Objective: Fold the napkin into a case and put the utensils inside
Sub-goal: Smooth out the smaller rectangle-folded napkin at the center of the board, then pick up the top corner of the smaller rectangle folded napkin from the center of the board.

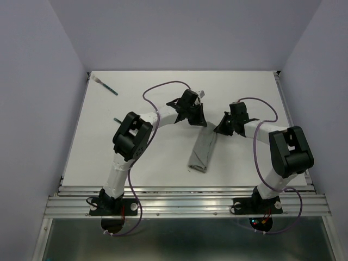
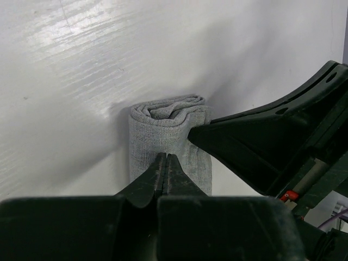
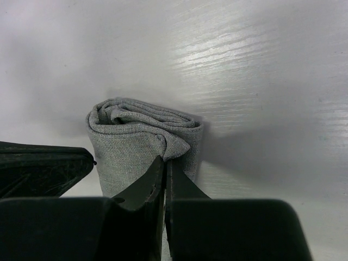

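The left arm point(image 1: 130, 140) and right arm point(image 1: 289, 152) are bent inward. The left gripper point(image 2: 166, 159) is pressed closed; the right gripper point(image 3: 165, 163) is pinched on the case point(image 3: 133, 149).

White-wrapped black arms point(image 1: 117, 171), purple cables point(image 1: 168, 82)

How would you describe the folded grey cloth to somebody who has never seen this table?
On the white table, look at the middle, between the two black arms. The case lies there, a narrow folded strip with the left gripper and right gripper shut at its far end. It is the only soft grey thing; the utensil at far left is thin and teal.
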Tool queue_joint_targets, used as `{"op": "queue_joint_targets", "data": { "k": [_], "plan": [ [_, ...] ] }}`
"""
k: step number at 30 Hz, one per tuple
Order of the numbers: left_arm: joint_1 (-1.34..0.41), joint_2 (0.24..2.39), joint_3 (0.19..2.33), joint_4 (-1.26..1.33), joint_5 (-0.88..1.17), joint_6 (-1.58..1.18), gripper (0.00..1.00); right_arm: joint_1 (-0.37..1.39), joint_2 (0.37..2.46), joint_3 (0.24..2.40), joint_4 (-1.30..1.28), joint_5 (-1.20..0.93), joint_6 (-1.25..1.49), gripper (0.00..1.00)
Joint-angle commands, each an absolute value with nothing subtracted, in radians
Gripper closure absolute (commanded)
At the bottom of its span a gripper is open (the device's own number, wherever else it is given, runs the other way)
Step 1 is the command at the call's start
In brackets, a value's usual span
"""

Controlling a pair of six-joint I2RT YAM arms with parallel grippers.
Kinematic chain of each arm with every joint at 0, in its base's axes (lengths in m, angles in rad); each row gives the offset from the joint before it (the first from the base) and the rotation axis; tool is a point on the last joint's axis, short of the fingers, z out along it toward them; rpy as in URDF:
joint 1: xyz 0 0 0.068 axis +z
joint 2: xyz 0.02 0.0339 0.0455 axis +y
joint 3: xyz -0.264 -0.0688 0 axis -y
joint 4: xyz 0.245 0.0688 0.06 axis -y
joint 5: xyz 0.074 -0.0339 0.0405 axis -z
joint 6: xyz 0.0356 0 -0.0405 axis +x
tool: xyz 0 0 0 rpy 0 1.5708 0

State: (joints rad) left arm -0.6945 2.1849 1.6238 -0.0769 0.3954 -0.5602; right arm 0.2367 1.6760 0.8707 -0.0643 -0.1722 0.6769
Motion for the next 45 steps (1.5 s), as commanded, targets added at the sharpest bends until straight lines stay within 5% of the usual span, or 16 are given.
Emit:
{"op": "queue_joint_targets", "data": {
  "k": [1, 15, 17, 23, 29, 37, 45],
  "plan": [
    [-0.699, 2.201, 1.703, -0.063, 0.425, -0.564, 1.00, 0.236, 1.690, 0.879, -0.032, -0.178, 0.663, 0.99],
    [-0.715, 2.378, 1.798, -0.106, 0.388, -0.569, 1.00, 0.236, 1.641, 0.870, -0.055, -0.186, 0.653, 0.98],
    [-0.719, 2.378, 1.802, -0.113, 0.380, -0.560, 1.00, 0.236, 1.606, 0.876, -0.072, -0.167, 0.646, 0.91],
    [-0.736, 2.277, 1.775, -0.141, 0.310, -0.526, 1.00, 0.186, 1.496, 0.850, -0.115, -0.098, 0.635, 0.48],
    [-0.755, 2.185, 1.753, -0.192, 0.195, -0.488, 1.00, 0.108, 1.453, 0.807, -0.117, -0.117, 0.624, 0.44],
    [-0.822, 2.138, 1.798, -0.284, 0.045, -0.456, 0.79, 0.087, 1.471, 0.781, -0.114, -0.127, 0.626, 0.44],
    [-0.910, 2.200, 1.897, -0.370, -0.104, -0.445, 0.46, -0.011, 1.431, 0.709, -0.115, -0.150, 0.632, 0.43]
  ]
}}
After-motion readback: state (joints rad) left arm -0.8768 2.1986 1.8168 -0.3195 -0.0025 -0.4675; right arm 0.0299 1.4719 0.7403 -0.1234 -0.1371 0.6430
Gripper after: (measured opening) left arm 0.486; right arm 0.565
